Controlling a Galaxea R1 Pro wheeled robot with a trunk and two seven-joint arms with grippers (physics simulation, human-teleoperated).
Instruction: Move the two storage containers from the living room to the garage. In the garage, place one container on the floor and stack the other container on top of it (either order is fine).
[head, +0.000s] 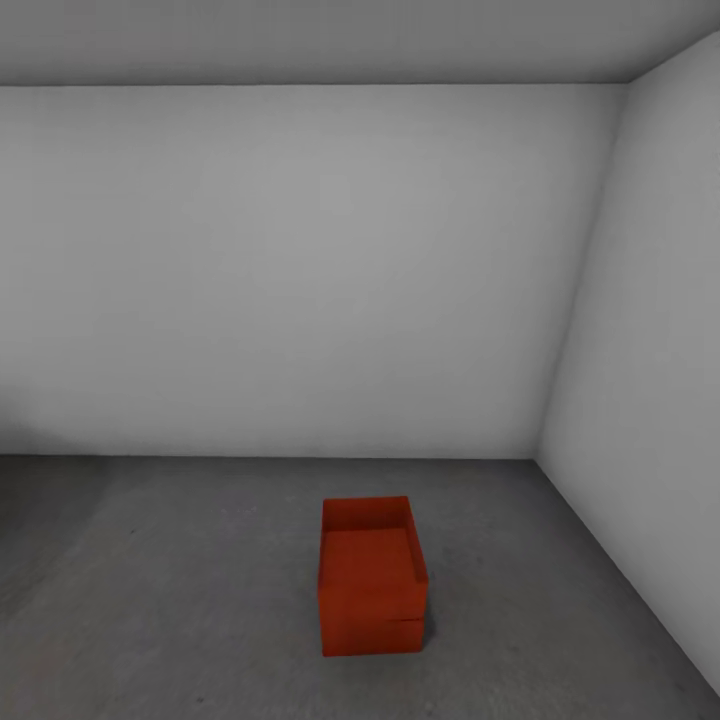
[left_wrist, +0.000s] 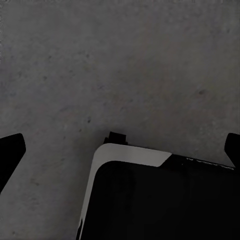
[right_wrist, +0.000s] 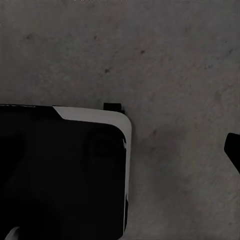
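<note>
You had both storage containers (head: 372, 578) stacked on the garage floor (head: 180, 600) near the right wall (head: 650, 350); left gripper (left_wrist: 120, 150) spread apart, right gripper's (right_wrist: 232, 150) jaws probably too, can't tell.

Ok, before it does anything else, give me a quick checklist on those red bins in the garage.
1. Upper bin sits on the lower bin: ok.
2. Lower bin rests on the concrete floor: ok.
3. Edges lined up: cannot tell exactly; the front faces look near flush.
4. Stack clear of the walls: ok, floor shows all around it.
5. Left gripper empty: ok, fingertips wide apart over bare floor.
6. Right gripper empty: cannot tell; one fingertip shows at the edge, with bare floor beside it.
</note>
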